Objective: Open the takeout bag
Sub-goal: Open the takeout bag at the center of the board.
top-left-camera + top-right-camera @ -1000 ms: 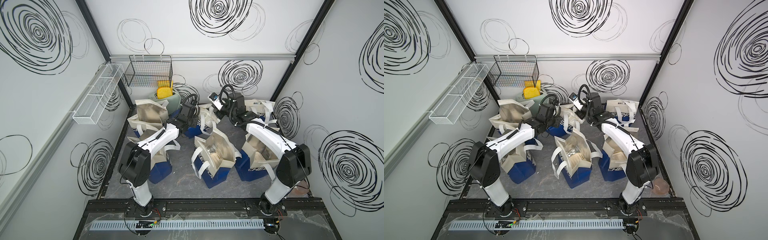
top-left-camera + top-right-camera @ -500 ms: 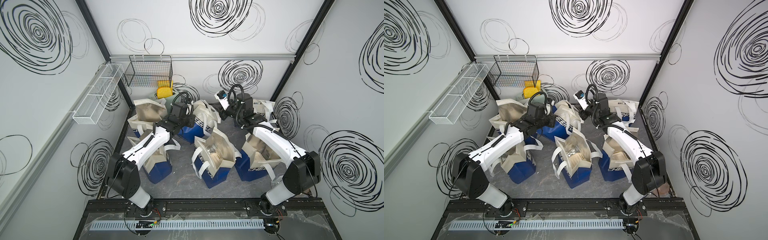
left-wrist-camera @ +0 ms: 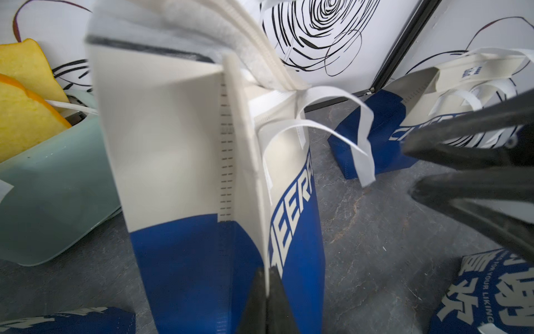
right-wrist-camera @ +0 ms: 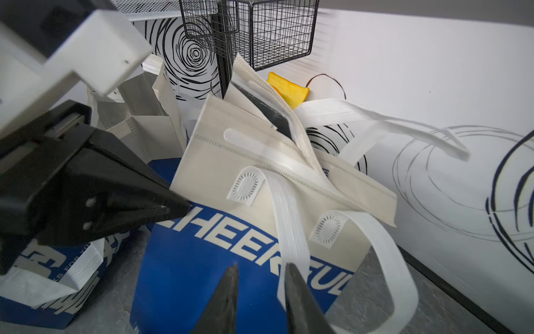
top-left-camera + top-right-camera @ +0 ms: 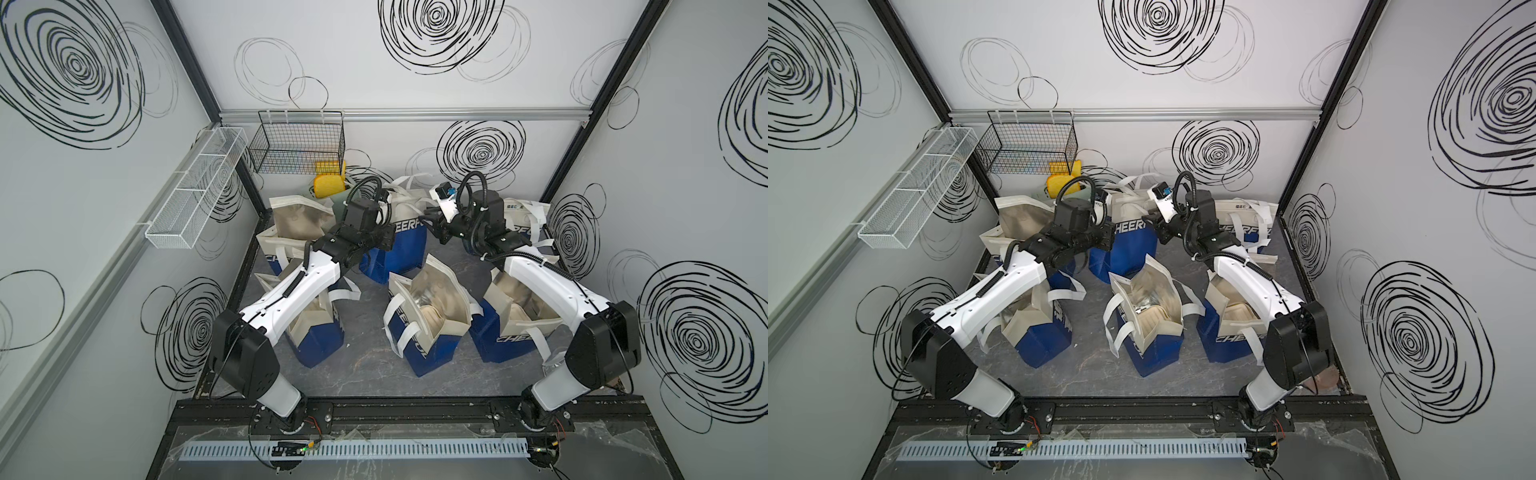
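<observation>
A dark grey marbled bench [image 5: 365, 365] carries six blue-and-cream takeout bags [image 5: 428, 332]. The middle bag [image 5: 401, 257] stands between the left tool [image 3: 267, 277] and the right tool [image 4: 261, 269]. A pale green toaster [image 3: 57, 188] sits just beside it, on the left tool's side.

light: bright, even | shadows: faint | takeout bag [image 3: 202, 173] top: motion-blurred

Yellow toast [image 5: 326, 187] stands in a mint toaster [image 3: 57, 185] near a wire basket [image 5: 297, 147].
</observation>
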### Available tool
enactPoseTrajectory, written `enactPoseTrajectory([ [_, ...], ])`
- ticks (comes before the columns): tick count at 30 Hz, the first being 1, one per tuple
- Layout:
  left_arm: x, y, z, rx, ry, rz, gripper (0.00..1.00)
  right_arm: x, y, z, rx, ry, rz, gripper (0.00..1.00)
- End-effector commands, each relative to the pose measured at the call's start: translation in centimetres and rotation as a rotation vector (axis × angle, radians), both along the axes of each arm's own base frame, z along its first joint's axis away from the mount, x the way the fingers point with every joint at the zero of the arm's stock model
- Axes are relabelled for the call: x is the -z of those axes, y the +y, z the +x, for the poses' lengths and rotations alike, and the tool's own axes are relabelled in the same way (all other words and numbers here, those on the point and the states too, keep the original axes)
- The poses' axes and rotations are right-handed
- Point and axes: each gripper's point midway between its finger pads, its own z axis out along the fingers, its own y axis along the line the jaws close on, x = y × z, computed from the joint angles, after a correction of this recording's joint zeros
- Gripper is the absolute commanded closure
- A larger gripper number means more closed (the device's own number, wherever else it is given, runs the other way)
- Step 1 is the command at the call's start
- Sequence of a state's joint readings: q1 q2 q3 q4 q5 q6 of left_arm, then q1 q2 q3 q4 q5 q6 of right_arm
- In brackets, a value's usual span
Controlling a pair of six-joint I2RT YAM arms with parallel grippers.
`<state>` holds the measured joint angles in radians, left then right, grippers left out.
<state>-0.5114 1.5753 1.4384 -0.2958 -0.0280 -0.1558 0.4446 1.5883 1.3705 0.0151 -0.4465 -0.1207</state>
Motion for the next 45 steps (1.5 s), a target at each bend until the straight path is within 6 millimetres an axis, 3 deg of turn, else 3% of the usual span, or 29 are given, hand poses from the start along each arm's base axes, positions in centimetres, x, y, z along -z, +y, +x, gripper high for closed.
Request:
enactPoseTrajectory([
  [1, -2.9, -0.1, -0.5, 0.009, -0.084, 0.003, 1.0, -3.0, 0.6, 0.0, -0.013, -0.071, 0.032, 0.66],
  [9, -2.5, -0.4, -1.3, 0.037, -0.095, 0.038, 1.0, -4.8, 0.8, 1.4, 0.015, -0.138, 0.021, 0.63],
  [18, -3.4, -0.6, -1.6, 0.044, -0.126, 0.048, 1.0, -4.6, 1.4, 1.3, -0.006, -0.134, 0.023, 0.64],
  [30, -3.7, -1.2, -2.8, 0.078, -0.155, 0.089, 1.0, -5.4, 1.2, 2.8, 0.035, -0.173, 0.025, 0.65],
  [45, -4.3, -1.1, -3.6, 0.086, -0.174, 0.1, 1.0, -4.4, 1.2, 3.4, 0.045, -0.177, -0.003, 0.68],
])
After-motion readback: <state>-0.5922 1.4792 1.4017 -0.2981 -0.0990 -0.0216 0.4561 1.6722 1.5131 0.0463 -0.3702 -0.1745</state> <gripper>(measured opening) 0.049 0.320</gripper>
